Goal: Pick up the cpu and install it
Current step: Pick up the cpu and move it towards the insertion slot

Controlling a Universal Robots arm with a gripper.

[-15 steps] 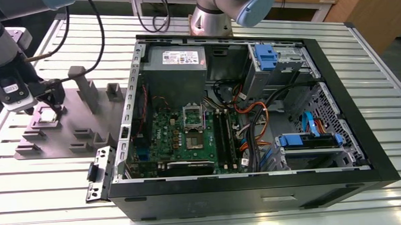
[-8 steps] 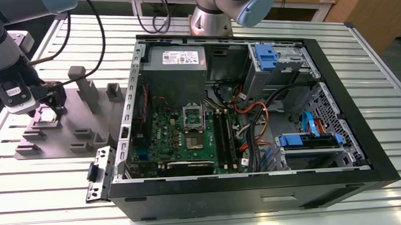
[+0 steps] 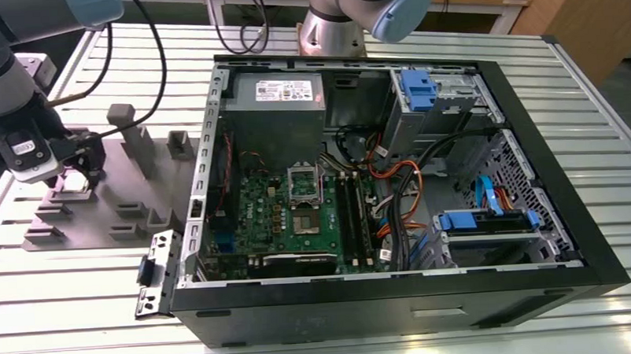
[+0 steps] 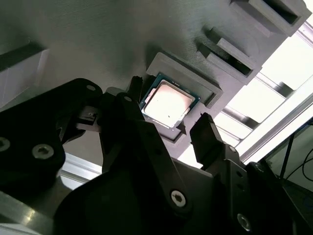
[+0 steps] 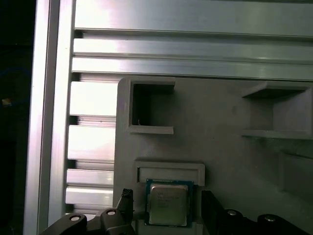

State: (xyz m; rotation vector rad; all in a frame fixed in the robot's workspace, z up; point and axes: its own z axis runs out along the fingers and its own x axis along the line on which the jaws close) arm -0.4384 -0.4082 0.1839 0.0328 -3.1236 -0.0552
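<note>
Gripper (image 4: 170, 104) is spread wide, straddling the cpu (image 5: 167, 203) lying flat in its grey holder (image 3: 128, 223) pocket, far left in the exterior view.

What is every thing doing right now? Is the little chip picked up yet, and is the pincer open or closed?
computer case, lying on its side, cover off, insides showing.
grey holder, flat beside the computer case.
cpu, lying flat in its pocket on the grey holder, not lifted.
pincer, open, a finger on each side of the cpu, not squeezing it.
</note>
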